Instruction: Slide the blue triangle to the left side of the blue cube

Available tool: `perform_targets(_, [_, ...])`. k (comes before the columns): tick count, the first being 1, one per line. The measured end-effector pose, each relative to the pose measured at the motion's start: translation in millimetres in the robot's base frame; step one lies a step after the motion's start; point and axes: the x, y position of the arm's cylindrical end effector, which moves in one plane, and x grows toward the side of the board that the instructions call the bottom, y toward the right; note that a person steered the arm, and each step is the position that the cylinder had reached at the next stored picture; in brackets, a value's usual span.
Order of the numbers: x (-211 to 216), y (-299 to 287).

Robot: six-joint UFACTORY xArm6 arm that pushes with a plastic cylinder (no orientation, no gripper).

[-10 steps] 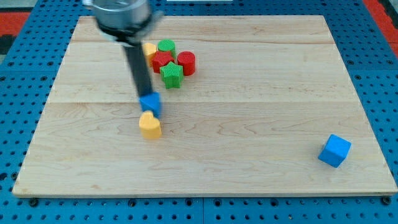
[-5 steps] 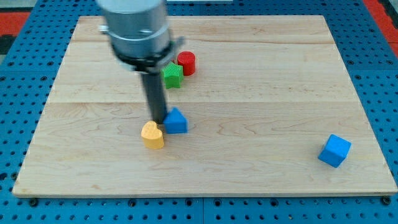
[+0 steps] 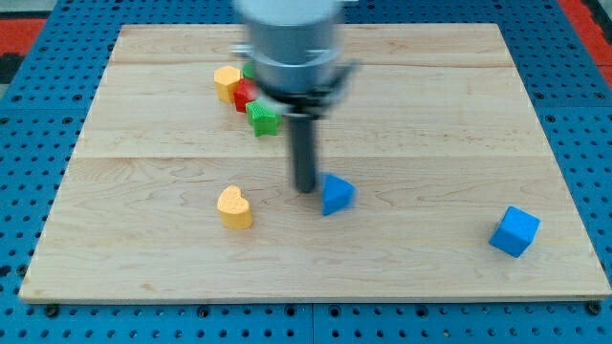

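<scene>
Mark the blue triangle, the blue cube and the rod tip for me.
blue triangle (image 3: 337,195), camera view, on its front face.
blue cube (image 3: 515,231), camera view, centre of its visible faces.
my tip (image 3: 305,189), camera view, rod's very end, just left of the triangle.

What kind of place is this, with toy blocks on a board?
Probably a robotics lab bench. A wooden board sits on a blue perforated base, the kind used for mounting equipment, and my tip is beside the blue triangle, on its left in the view, pushing blocks around.

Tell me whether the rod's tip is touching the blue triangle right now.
Cannot tell. In the camera view my tip sits right at the blue triangle's left edge, but motion blur hides whether there is contact or a thin gap.
</scene>
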Motion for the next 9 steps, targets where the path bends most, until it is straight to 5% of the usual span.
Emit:
perform_targets(1, [7.1,30.6])
perform_targets(2, [-1.9,-30.1])
perform_targets(3, [15.0,-15.2])
perform_targets(4, [19.5,63.9])
perform_targets(6, [7.0,29.0])
perform_targets(8, [31.3,102.0])
perform_targets(9, [21.5,88.1])
